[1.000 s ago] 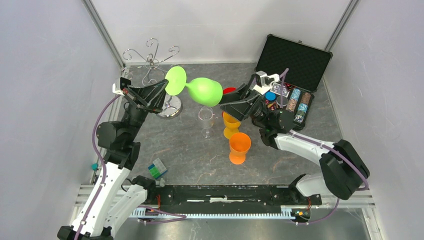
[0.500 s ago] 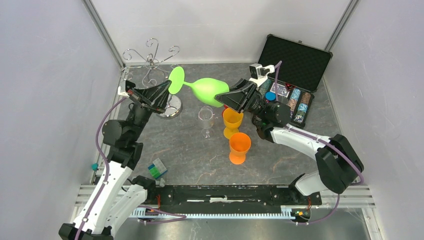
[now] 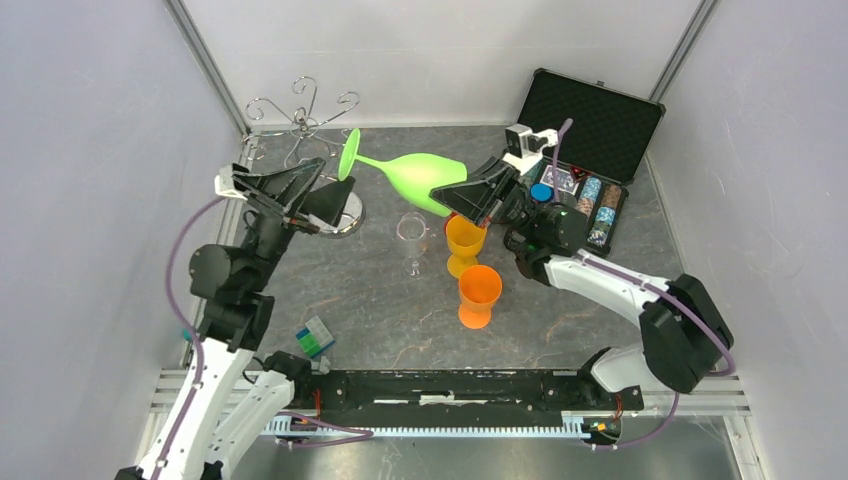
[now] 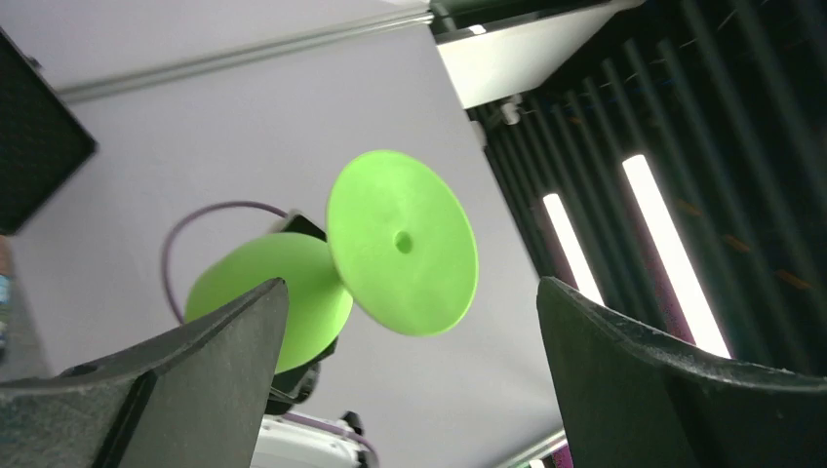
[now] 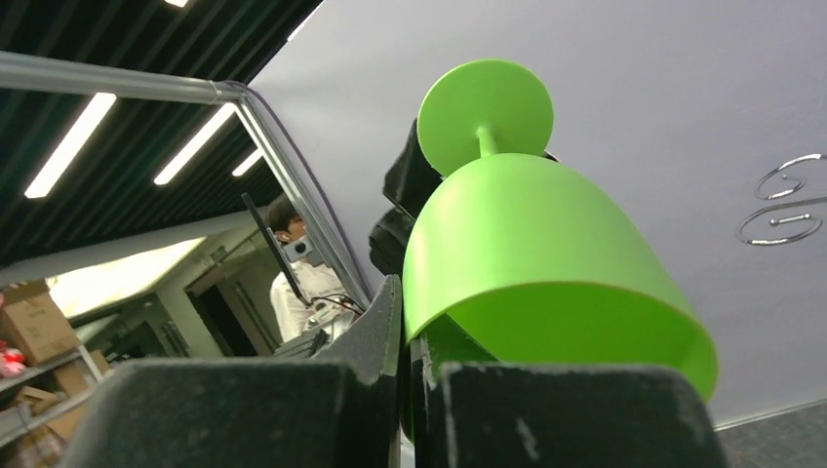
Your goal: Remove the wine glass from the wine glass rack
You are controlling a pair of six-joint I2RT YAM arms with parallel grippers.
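A bright green wine glass (image 3: 420,178) hangs on its side above the table, foot (image 3: 348,155) toward the left. My right gripper (image 3: 462,196) is shut on the rim of its bowl (image 5: 527,244), one finger inside and one outside (image 5: 408,292). My left gripper (image 3: 318,190) stands open just left of the foot, and the round foot (image 4: 402,255) floats free between its spread fingers (image 4: 412,285) without touching them. The silver wine glass rack (image 3: 303,125) stands at the back left, behind the left gripper, with no glass on its scroll arms (image 5: 785,219).
A clear wine glass (image 3: 411,235) stands mid-table below the green one. Two orange cups (image 3: 463,245) (image 3: 479,292) sit right of it. An open black case (image 3: 585,140) with chips lies at the back right. A small coloured cube (image 3: 314,337) rests near the left arm's base.
My left gripper opened and let go of the glass foot. My right gripper closed on the bowl's rim and now carries the glass alone.
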